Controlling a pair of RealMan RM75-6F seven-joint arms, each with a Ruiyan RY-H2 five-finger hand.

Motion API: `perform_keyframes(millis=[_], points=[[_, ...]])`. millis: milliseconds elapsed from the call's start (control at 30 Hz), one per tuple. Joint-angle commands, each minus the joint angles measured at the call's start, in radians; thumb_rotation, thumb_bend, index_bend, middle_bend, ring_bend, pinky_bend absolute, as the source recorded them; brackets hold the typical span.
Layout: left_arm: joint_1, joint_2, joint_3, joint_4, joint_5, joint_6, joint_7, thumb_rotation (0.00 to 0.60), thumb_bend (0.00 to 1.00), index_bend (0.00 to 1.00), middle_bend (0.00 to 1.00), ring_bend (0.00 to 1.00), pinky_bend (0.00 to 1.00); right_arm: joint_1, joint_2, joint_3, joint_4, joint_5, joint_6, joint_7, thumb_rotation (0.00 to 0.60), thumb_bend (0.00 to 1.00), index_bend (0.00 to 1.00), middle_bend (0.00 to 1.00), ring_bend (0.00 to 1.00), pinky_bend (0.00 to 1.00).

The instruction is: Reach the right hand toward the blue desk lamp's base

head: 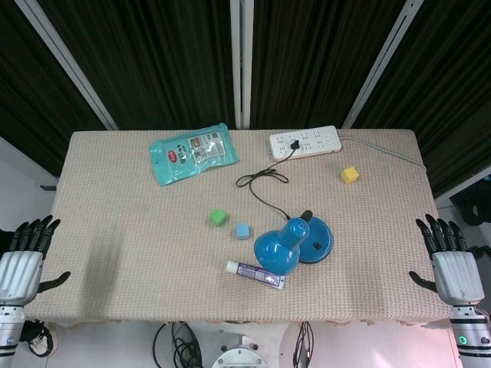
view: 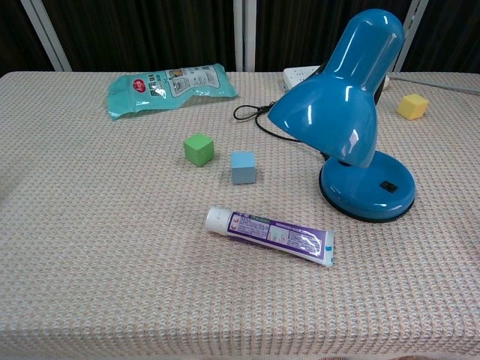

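Dark curtains are backing the desk [head: 115, 253]; the right hand [head: 453, 264] is waiting released at its edge, while the blue lamp's base [view: 367, 187], probably heavy and rigid, is sitting near centre.

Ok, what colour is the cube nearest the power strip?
Yellow. The cube shows best in the head view, right of the power strip.

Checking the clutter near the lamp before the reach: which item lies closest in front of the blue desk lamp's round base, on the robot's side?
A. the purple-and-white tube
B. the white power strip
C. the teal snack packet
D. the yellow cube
A: the purple-and-white tube lies just in front of the blue desk lamp's round base; the other three sit further back.
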Motion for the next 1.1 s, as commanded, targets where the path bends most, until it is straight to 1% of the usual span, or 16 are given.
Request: perform_keyframes(millis=[33, 400, 467, 500, 533, 567, 600, 633, 667, 733, 800, 833, 867, 933, 1000, 1100], points=[[0.000, 0.000, 0.001, 0.000, 0.000, -0.001, 0.001, 0.600, 0.10, 0.00, 0.01, 0.00, 0.00, -0.001, 0.000, -0.001, 0.001, -0.002, 0.001, 0.001, 0.600, 0.00, 0.00, 0.00, 0.00, 0.00], [0.000, 0.001, 0.005, -0.008, 0.004, -0.002, 0.009, 0.600, 0.10, 0.00, 0.01, 0.00, 0.00, -0.002, 0.001, -0.005, 0.000, -0.020, 0.011, 0.010, 0.600, 0.00, 0.00, 0.00, 0.00, 0.00], [0.000, 0.001, 0.005, -0.009, 0.003, -0.003, 0.009, 0.600, 0.10, 0.00, 0.01, 0.00, 0.00, -0.002, 0.003, -0.006, -0.001, -0.025, 0.013, 0.009, 0.600, 0.01, 0.00, 0.00, 0.00, 0.00], [0.000, 0.002, 0.005, -0.009, 0.003, -0.004, 0.009, 0.600, 0.10, 0.00, 0.01, 0.00, 0.00, -0.002, 0.003, -0.007, -0.001, -0.027, 0.012, 0.009, 0.600, 0.07, 0.00, 0.00, 0.00, 0.00], [0.000, 0.002, 0.005, -0.010, 0.003, -0.003, 0.009, 0.600, 0.10, 0.00, 0.01, 0.00, 0.00, -0.001, 0.005, -0.009, -0.003, -0.028, 0.009, 0.008, 0.600, 0.16, 0.00, 0.00, 0.00, 0.00], [0.000, 0.002, 0.004, -0.010, 0.004, -0.002, 0.011, 0.600, 0.10, 0.00, 0.01, 0.00, 0.00, 0.000, 0.007, -0.010, -0.005, -0.026, 0.003, 0.003, 0.600, 0.31, 0.00, 0.00, 0.00, 0.00], [0.000, 0.002, 0.004, -0.011, 0.004, -0.001, 0.013, 0.600, 0.10, 0.00, 0.01, 0.00, 0.00, 0.002, 0.009, -0.012, -0.010, -0.017, -0.007, -0.010, 0.600, 0.53, 0.00, 0.00, 0.00, 0.00], [0.000, 0.002, 0.004, -0.011, 0.004, -0.001, 0.016, 0.600, 0.10, 0.00, 0.01, 0.00, 0.00, 0.004, 0.011, -0.013, -0.017, -0.009, -0.019, -0.023, 0.600, 0.68, 0.00, 0.00, 0.00, 0.00], [0.000, 0.002, 0.004, -0.012, 0.004, 0.000, 0.019, 0.600, 0.10, 0.00, 0.01, 0.00, 0.00, 0.007, 0.014, -0.015, -0.026, 0.000, -0.034, -0.033, 0.600, 0.86, 0.00, 0.00, 0.00, 0.00], [0.001, -0.001, 0.005, -0.011, 0.002, -0.002, 0.023, 0.600, 0.10, 0.00, 0.01, 0.00, 0.00, 0.017, 0.020, -0.021, -0.047, 0.010, -0.067, -0.051, 0.600, 0.96, 0.00, 0.00, 0.00, 0.00], [-0.001, -0.002, 0.005, -0.011, -0.001, -0.009, 0.022, 0.600, 0.10, 0.00, 0.01, 0.00, 0.00, 0.028, 0.021, -0.028, -0.058, 0.005, -0.089, -0.070, 0.600, 0.97, 0.00, 0.02, 0.01, 0.05], [-0.003, -0.002, 0.005, -0.011, -0.003, -0.013, 0.022, 0.600, 0.10, 0.00, 0.01, 0.00, 0.00, 0.037, 0.021, -0.033, -0.067, 0.000, -0.108, -0.078, 0.600, 0.95, 0.00, 0.06, 0.05, 0.13], [-0.004, -0.002, 0.005, -0.012, -0.003, -0.014, 0.023, 0.600, 0.10, 0.00, 0.01, 0.00, 0.00, 0.044, 0.020, -0.036, -0.072, -0.004, -0.121, -0.084, 0.600, 0.93, 0.00, 0.13, 0.13, 0.25], [-0.004, -0.002, 0.006, -0.013, -0.001, -0.014, 0.025, 0.600, 0.10, 0.00, 0.01, 0.00, 0.00, 0.064, 0.014, -0.041, -0.080, -0.012, -0.154, -0.106, 0.600, 0.92, 0.00, 0.26, 0.25, 0.40], [-0.003, -0.002, 0.007, -0.014, 0.002, -0.011, 0.024, 0.600, 0.10, 0.00, 0.01, 0.00, 0.00, 0.083, 0.005, -0.046, -0.088, -0.013, -0.190, -0.127, 0.600, 0.90, 0.00, 0.37, 0.33, 0.47], [-0.003, -0.002, 0.008, -0.013, -0.003, -0.015, 0.022, 0.600, 0.10, 0.00, 0.01, 0.00, 0.00, 0.115, -0.020, -0.048, -0.095, -0.005, -0.246, -0.180, 0.600, 0.84, 0.00, 0.43, 0.38, 0.48]])
